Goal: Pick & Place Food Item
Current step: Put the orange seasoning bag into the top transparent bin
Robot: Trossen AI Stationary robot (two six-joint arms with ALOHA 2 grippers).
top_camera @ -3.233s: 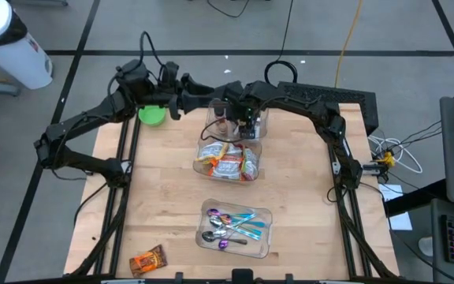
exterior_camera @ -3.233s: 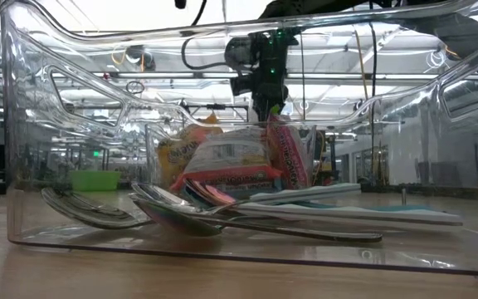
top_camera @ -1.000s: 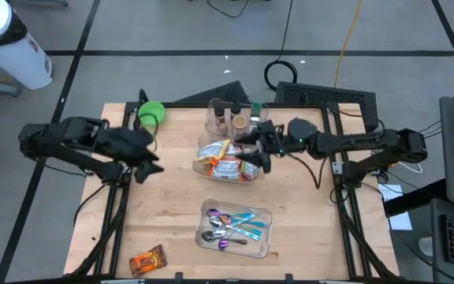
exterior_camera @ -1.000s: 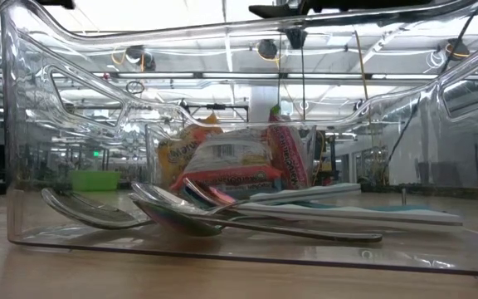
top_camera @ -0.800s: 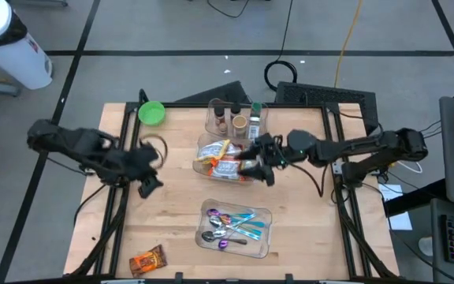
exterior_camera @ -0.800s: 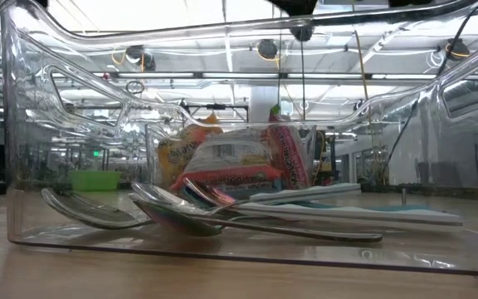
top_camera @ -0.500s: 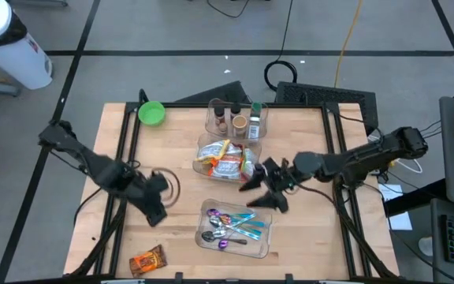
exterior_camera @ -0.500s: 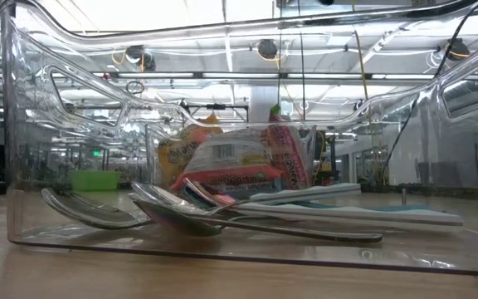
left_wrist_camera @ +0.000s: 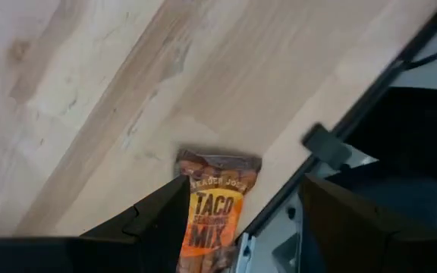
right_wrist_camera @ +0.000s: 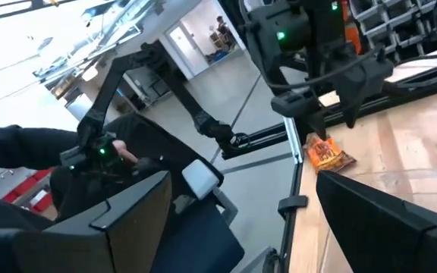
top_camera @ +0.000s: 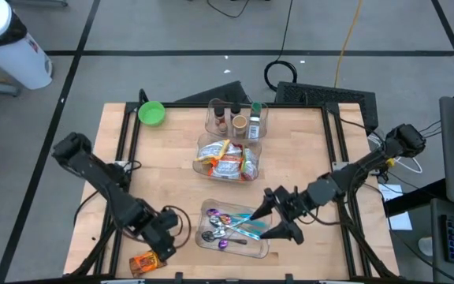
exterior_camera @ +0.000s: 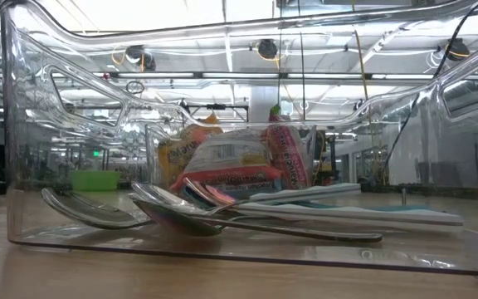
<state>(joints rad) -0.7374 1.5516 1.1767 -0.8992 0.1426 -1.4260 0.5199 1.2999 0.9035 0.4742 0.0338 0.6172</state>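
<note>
The food item, an orange-brown taco mix packet (top_camera: 146, 260), lies flat on the wooden table near its front left corner. My left gripper (top_camera: 164, 237) hangs open just above and beside it, pointing steeply down. In the left wrist view the packet (left_wrist_camera: 215, 212) shows between the two fingers, untouched. My right gripper (top_camera: 278, 217) is open and level at the right end of the clear spoon tray (top_camera: 262, 248), pointing toward the table's left. In the right wrist view it looks at the left gripper (right_wrist_camera: 332, 121) and the packet (right_wrist_camera: 328, 155).
A clear bin of snack packs (top_camera: 228, 162) stands at the table's middle. Behind it is a clear bin of spice jars (top_camera: 236, 120). A green bowl (top_camera: 151, 113) sits at the far left. The spoon tray (exterior_camera: 23, 166) fills the low view. The table's black frame rail (left_wrist_camera: 332, 144) runs beside the packet.
My left gripper has swung from the table's left side toward the near edge and down, tipping to point downward over the packet. My right gripper has gone from the snack bin toward the near edge, to the spoon tray's right end. Both stayed open.
</note>
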